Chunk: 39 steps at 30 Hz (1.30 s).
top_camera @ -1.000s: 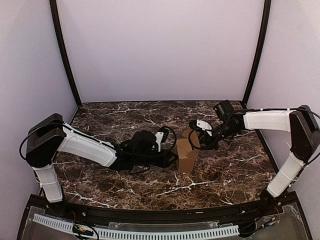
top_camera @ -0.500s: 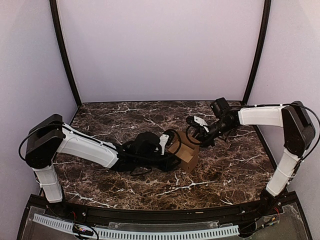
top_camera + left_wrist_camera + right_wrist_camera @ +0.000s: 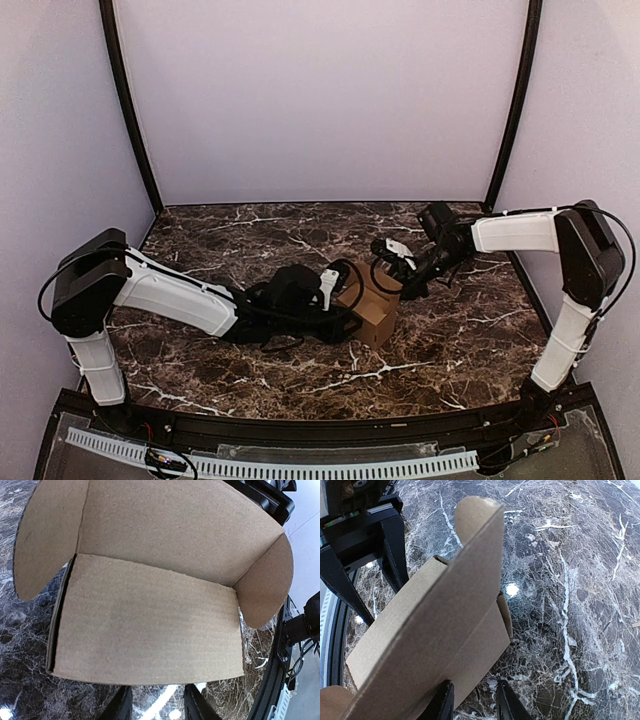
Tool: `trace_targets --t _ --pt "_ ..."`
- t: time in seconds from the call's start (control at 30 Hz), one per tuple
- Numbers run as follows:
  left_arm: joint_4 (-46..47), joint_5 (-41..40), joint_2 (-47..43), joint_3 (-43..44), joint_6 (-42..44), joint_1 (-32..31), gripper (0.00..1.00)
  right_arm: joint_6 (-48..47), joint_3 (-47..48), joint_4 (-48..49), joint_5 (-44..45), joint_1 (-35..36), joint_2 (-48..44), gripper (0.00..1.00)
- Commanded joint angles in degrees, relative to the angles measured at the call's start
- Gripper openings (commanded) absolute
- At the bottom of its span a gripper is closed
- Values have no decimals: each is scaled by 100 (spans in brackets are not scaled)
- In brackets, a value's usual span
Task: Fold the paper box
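Right wrist cam: paper box (image 3: 435, 630) fills the lower left, tilted, part-folded, one broad panel facing the lens. Rounded tab (image 3: 470, 512) sticks up at the top, and a second rounded tab (image 3: 330, 702) is cut off at the bottom-left corner. Right gripper (image 3: 472, 702) at the bottom edge, jaws apart, marble showing between them. The panel's lower corner drops into that gap, against one finger (image 3: 444, 702); contact unclear. Left gripper (image 3: 382, 602) is top left beyond the box, black fingers spread, just beside the box's far edge. Dark marble table (image 3: 580, 580) with white veins and one glare spot.
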Motion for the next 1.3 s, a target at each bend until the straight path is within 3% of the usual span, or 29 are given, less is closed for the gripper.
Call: trace_targets --t 0.0,0.3,0.53,0.7,0.93,1.17,1.27 --pt "102 -88 21 103 48 -28 36 37 -12 -60 -142 64 116 29" --pt "-713 -180 -620 -251 53 -36 41 240 41 82 203 -74 193 29" --pt "-2616 204 -1405 -176 704 -38 45 254 9 143 260 -152 134 31" --pt "-4026 -191 -1716 717 1599 42 49 295 39 194 286 -147 156 31" --pt "-4420 -519 -1173 2254 2368 751 59 321 35 221 302 -156 130 32" --pt "-5152 543 -26 3539 3015 1053 61 329 -12 263 260 -163 70 32" --pt "-5333 584 286 3931 3240 1054 60 325 -13 267 239 -161 69 32"
